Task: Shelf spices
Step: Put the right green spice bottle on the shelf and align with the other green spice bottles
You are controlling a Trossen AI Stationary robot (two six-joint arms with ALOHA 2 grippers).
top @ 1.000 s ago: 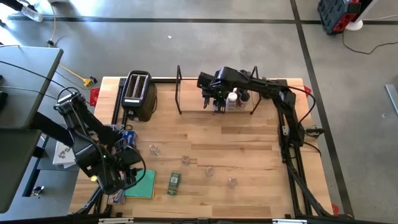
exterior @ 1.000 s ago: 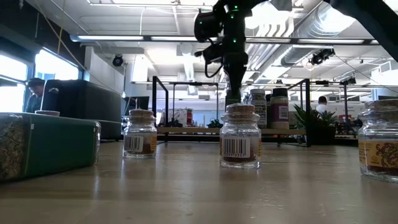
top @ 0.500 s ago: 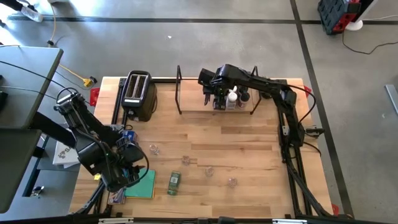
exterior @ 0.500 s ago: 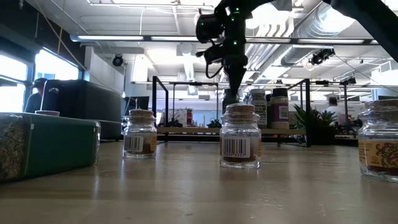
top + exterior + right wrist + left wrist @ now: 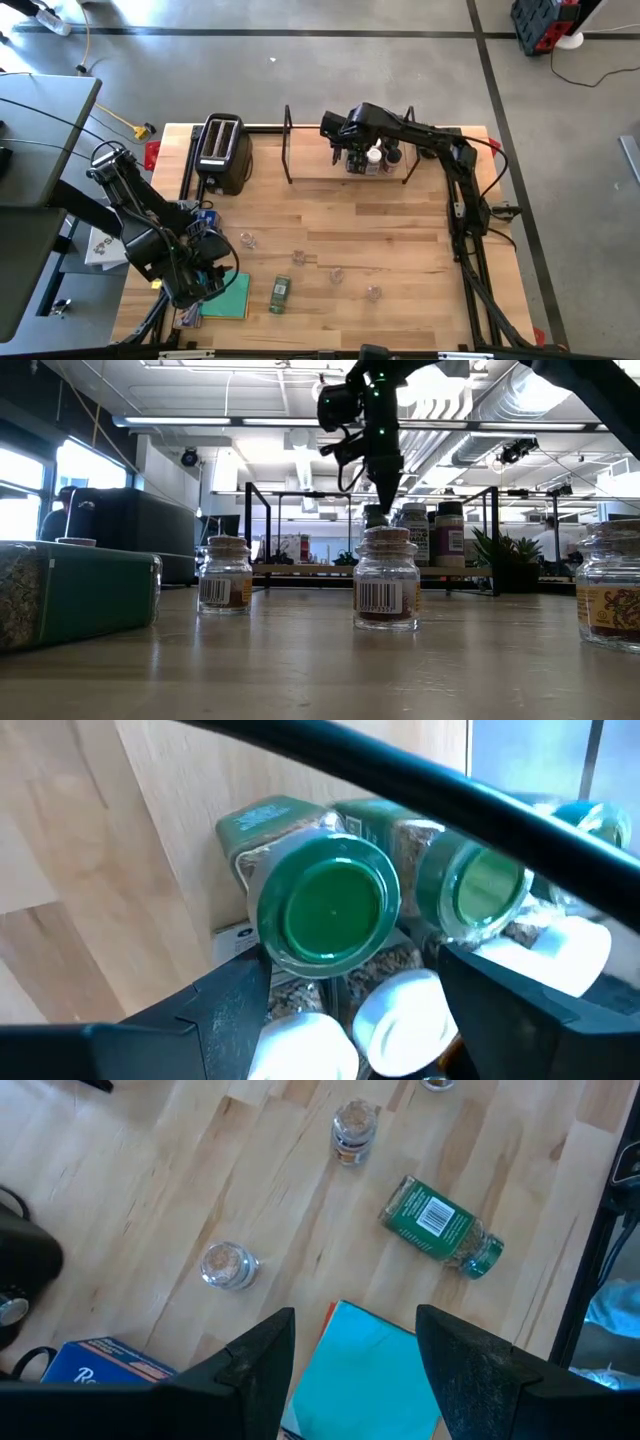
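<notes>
My right gripper (image 5: 357, 160) (image 5: 350, 980) is open above the cluster of spice jars (image 5: 375, 158) that stand on the shelf's wooden board (image 5: 320, 172). In the right wrist view its fingers stand on either side of a green-lidded jar (image 5: 325, 910), apart from it, with white-lidded jars (image 5: 400, 1010) lower between them. Several small clear jars (image 5: 298, 257) stand upright on the table, and a green-labelled jar (image 5: 280, 292) lies on its side. My left gripper (image 5: 200, 280) (image 5: 355, 1370) is open over a teal flat thing (image 5: 370, 1380) at the near left.
A black-and-silver toaster (image 5: 222, 150) stands left of the shelf's black end frame (image 5: 288, 145). A blue box (image 5: 100, 1370) lies by the left arm. In the low view, corked jars (image 5: 387, 580) stand close in front and a potted plant (image 5: 510, 560) shows at the right.
My right gripper has shifted a little toward the table's back, opening wider and drawing off a jar in the cluster, and has tipped slightly.
</notes>
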